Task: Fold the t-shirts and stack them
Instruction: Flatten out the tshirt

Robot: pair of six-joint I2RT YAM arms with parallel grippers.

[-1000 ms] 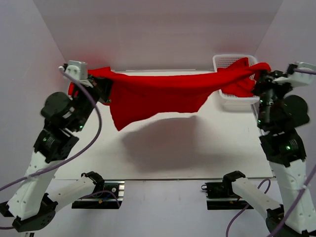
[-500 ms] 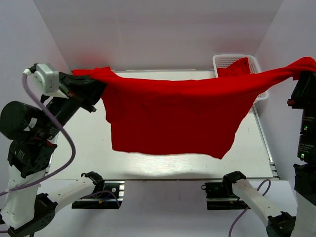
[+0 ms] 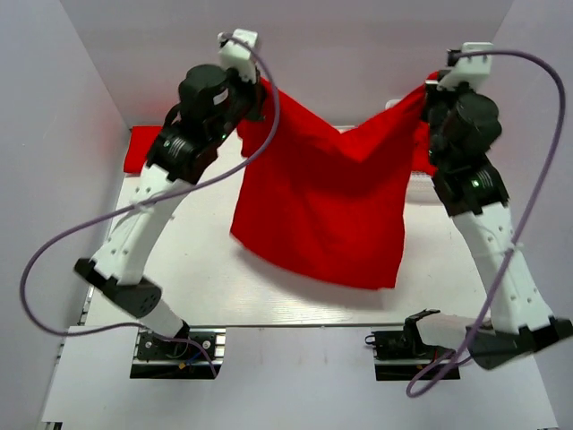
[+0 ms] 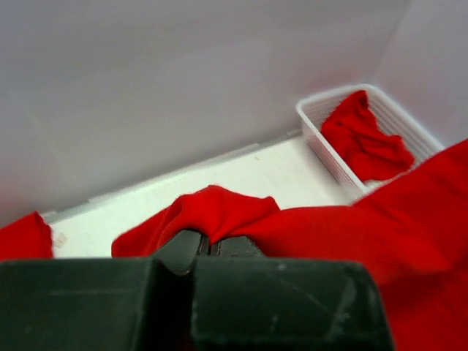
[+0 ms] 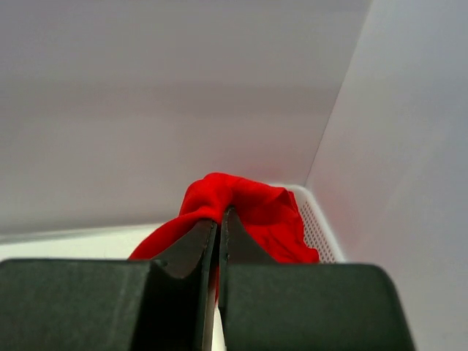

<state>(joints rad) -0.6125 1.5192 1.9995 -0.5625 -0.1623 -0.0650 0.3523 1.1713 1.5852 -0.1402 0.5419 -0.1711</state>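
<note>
Red t-shirt (image 3: 322,206) hangs spread between my two tools. I find the left gripper (image 4: 210,245) clamped tight on one upper corner and the right gripper (image 5: 219,219) on the other. Second t-shirt (image 4: 362,139) lies in basket (image 4: 329,95) beyond the right gripper.

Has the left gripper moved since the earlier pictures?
Yes. The left gripper, shut on the red cloth t-shirt, went right and farther back, away from the left edge of the white table.
</note>
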